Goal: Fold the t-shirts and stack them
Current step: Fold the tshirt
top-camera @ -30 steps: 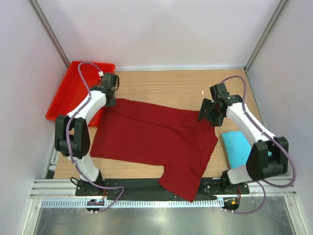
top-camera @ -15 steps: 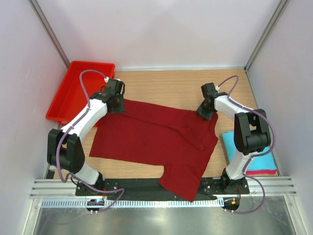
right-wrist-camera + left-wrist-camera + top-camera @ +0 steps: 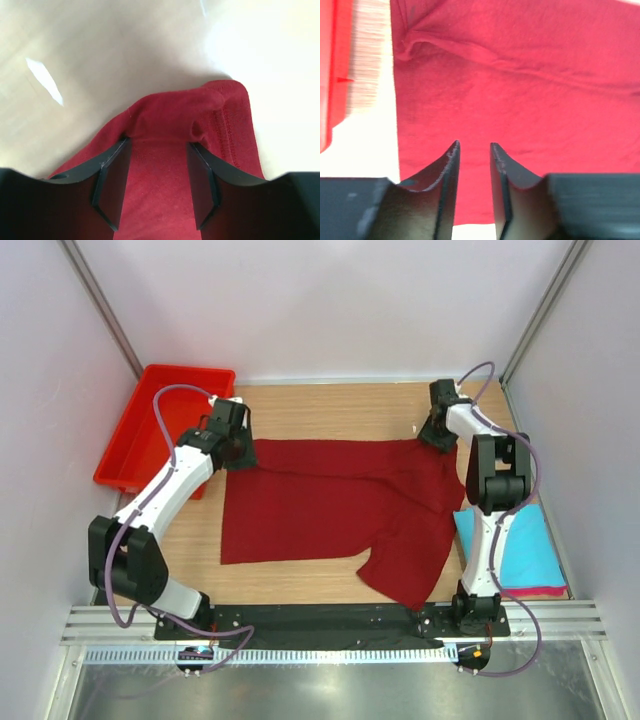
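Left fingers point(image 3: 451, 165) nearly shut over far-left corner of 1 dark maroon cloth t-shirt point(image 3: 330, 500), spread flat on wooden desk point(image 3: 330, 410); can't tell if gripping. Right fingers point(image 3: 112, 180) open around its bunched far-right corner. 1 folded turquoise t-shirt point(image 3: 510, 545) atop 1 pink t-shirt point(image 3: 535, 592), desk's right. 1 red plastic tray point(image 3: 125, 445) far left.

The maroon t-shirt point(image 3: 320, 505) is soft, matt knit cloth with a stitched hem (the stitching shows up close); the turquoise t-shirt point(image 3: 520, 550) is matt cloth too. The table point(image 3: 340, 415) is pale wood-grain, faintly shiny. The tray point(image 3: 140, 430) is glossy red plastic. The left gripper point(image 3: 473, 146) has fingers point(image 3: 445, 190) of dull black plastic
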You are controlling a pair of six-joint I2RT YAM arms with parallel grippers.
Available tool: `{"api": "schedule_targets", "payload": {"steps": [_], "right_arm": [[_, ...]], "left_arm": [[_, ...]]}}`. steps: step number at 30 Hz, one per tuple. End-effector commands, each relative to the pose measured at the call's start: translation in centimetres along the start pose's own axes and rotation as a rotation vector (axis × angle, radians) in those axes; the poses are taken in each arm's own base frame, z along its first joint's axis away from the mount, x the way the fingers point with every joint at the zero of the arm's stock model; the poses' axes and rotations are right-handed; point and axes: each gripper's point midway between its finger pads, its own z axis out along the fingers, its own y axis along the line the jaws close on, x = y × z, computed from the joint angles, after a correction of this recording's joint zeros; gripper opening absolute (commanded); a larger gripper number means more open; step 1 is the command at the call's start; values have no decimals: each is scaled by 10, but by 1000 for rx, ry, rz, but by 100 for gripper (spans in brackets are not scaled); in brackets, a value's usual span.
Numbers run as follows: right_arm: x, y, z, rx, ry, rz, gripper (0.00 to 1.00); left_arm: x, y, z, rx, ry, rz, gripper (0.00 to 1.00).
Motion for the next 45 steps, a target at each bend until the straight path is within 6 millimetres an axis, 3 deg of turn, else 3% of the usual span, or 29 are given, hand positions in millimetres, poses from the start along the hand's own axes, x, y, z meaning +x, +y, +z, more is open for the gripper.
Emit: {"api": "schedule_targets", "payload": {"steps": [1, 2, 5, 8, 12, 18, 20, 21, 25, 26, 28, 30, 33, 38, 40, 45], "right_arm": [[-9, -6, 23, 59, 20, -188, 57], [-28, 4, 17, 33, -15, -209, 58], [-41, 17, 3, -21, -12, -246, 63], [-55, 28, -33, -98, -35, -256, 73], [-37, 35, -81, -232, 10, -232, 81], [19, 31, -130, -400, 115, -189, 81], [38, 22, -132, -406, 152, -184, 80], [38, 19, -139, -412, 133, -180, 80], [51, 3, -136, -393, 151, -136, 82], [55, -4, -131, -387, 175, -97, 82], [57, 0, -136, -431, 188, -68, 82], [56, 1, -139, -445, 186, -58, 82], [53, 3, -149, -471, 167, -52, 82], [47, 1, -164, -488, 135, -56, 82], [45, -2, -170, -484, 113, -59, 82], [48, -12, -180, -469, 89, -69, 82]], "left_arm": [[-12, -18, 4, 59, -5, -32, 29], [-8, -20, 13, 58, 20, -35, 27], [-15, -29, 22, 82, 27, -50, 22], [-17, -29, 38, 55, 57, -23, 25], [-22, -11, 56, -33, 73, 105, 31], [-19, 27, 78, -253, 120, 176, 31], [-17, 31, 76, -283, 111, 102, 34], [-17, 32, 75, -279, 105, 61, 35], [-11, 18, 69, -134, 94, -227, 43], [-21, 18, 59, -112, 57, -345, 45], [-20, 14, 56, -60, 44, -450, 47], [-32, 13, 48, -20, -6, -615, 48], [-37, 16, 47, -17, -34, -836, 44], [-48, 40, 50, -112, -180, -1101, 41], [-42, 49, 57, -163, -194, -1227, 42], [-44, 73, 68, -291, -280, -1275, 45]]}}
